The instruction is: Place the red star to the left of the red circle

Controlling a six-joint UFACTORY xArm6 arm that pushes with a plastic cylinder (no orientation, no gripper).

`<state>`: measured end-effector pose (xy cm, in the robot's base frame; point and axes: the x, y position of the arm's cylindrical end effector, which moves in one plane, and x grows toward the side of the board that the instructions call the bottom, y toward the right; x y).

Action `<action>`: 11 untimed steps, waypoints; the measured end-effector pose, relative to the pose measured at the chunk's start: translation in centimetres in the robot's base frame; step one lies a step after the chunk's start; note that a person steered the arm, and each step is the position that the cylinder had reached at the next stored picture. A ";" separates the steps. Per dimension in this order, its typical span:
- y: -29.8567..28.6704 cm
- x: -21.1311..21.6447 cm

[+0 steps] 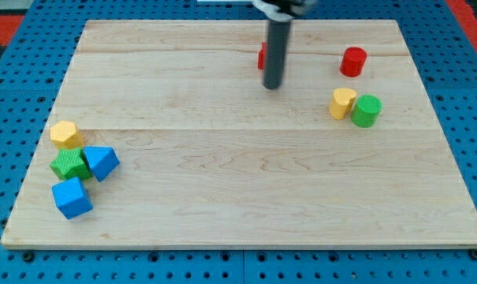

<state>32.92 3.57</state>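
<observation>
Two red pieces matter here, and both sit up near the twelve o'clock edge of the wooden board (246, 189). The red circle (352, 61) stands out in the open around one o'clock, while the red star (261, 56) is mostly hidden, just a sliver of red peeking out from the nine o'clock side of my rod. My tip (273, 86) rests on the board just at the star's five o'clock, very near it, though whether it is touching I cannot tell, since the rod covers that side. It holds nothing, being a plain rod with no jaws to open or close. Judging by the layout, the star already lies on the circle's nine o'clock side but well apart from it, so the step in hand looks like closing that gap. For that the tip would want to get round to the star's nine o'clock face and push toward three o'clock, stopping before the star bumps the circle. Below the circle, at its six o'clock, a yellow block (342, 102) and a green block (366, 110) sit touching, clear of that lane. Far off at eight o'clock huddle a yellow hexagon (66, 134), a green star (69, 164), a blue triangle (102, 162) and a blue cube (72, 197), out of play.
</observation>
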 end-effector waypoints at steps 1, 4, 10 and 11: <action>-0.1 -5.2; -1.3 -7.7; 0.4 -5.8; 2.8 -7.1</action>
